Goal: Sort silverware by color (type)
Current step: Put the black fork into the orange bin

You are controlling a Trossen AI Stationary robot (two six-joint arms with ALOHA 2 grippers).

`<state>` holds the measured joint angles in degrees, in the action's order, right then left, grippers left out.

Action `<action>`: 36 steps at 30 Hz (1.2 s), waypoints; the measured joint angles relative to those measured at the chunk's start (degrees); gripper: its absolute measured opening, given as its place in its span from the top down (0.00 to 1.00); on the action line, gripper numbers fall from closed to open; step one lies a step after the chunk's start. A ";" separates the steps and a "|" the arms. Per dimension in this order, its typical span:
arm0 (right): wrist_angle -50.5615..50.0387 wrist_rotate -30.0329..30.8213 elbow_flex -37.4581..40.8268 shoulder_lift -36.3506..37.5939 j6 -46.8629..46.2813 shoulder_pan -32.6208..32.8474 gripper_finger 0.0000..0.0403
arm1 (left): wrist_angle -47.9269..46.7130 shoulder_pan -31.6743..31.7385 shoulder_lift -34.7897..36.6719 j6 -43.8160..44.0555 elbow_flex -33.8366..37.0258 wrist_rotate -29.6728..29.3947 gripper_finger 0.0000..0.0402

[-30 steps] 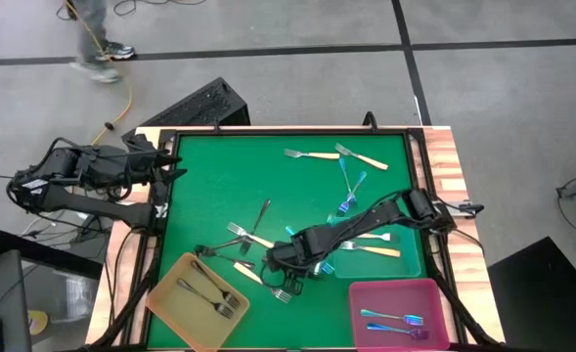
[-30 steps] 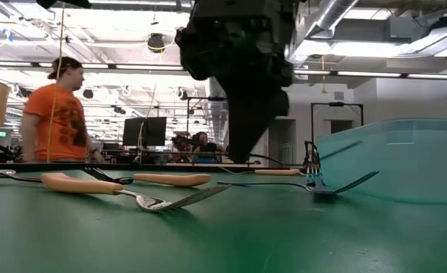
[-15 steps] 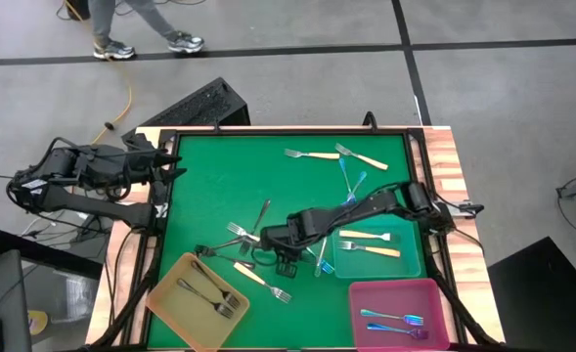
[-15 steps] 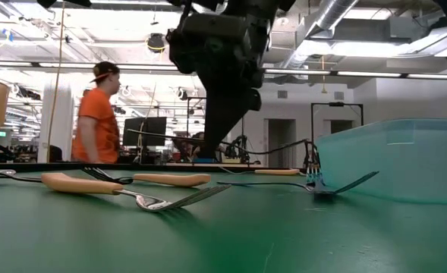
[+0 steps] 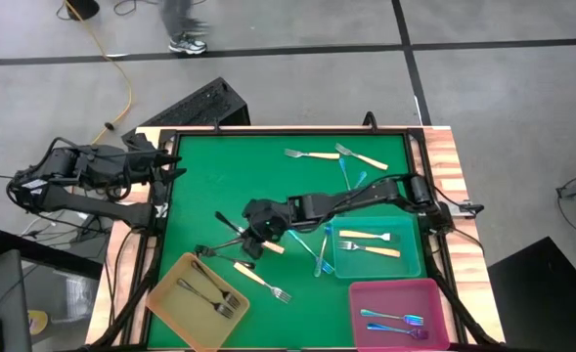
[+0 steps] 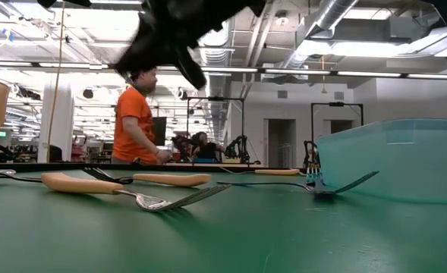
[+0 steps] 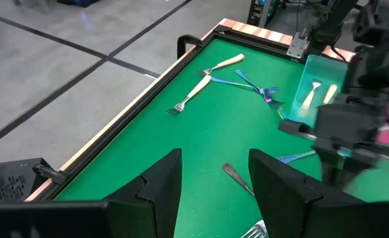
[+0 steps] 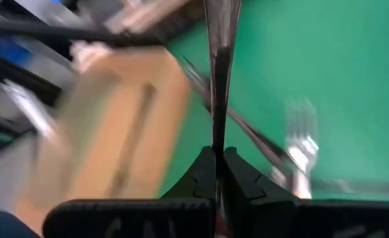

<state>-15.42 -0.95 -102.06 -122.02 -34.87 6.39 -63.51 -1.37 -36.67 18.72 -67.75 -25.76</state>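
Note:
My right gripper (image 5: 250, 233) is above the middle of the green mat, shut on a dark-grey metal fork (image 5: 229, 224), and shows blurred in the right wrist view (image 8: 218, 153). My left gripper (image 5: 175, 166) is open and empty at the table's left edge. Two dark forks lie in the yellow tray (image 5: 175, 305). Two cream-handled forks lie in the teal tray (image 5: 410, 262), and blue-purple forks lie in the pink tray (image 5: 380, 293). Loose forks lie flat on the mat: cream-handled ones (image 5: 307, 154) at the far side, blue ones (image 5: 351, 181), and others near the yellow tray (image 5: 263, 278). My right gripper pinches the dark fork's thin shaft (image 8: 218, 135) between its two fingertips. The fork sticks out forward past the fingertips, roughly in line with the fingers. It is lifted clear of the mat; the low view shows the gripper (image 6: 170, 34) high above the table.
Cream-handled forks (image 6: 124, 182) and a blue fork (image 6: 314, 184) lie on the mat near the teal tray (image 6: 405, 155). A raised rim (image 5: 160, 225) runs round the table. A person in an orange shirt (image 6: 136, 125) walks in the room behind it.
My right gripper has risen from the mat by the yellow tray's far right corner. It has swung toward the table's left and far edges, shut on the dark fork. The person behind the table has walked across the room.

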 joint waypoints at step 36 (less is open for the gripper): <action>16.43 6.51 -27.42 -21.95 -4.96 11.68 0.93 | -0.17 0.00 -0.04 20.13 0.00 0.00 0.61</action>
<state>1.02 5.55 -129.48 -143.97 -39.83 18.06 -63.68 -1.37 -36.70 38.85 -67.75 -25.76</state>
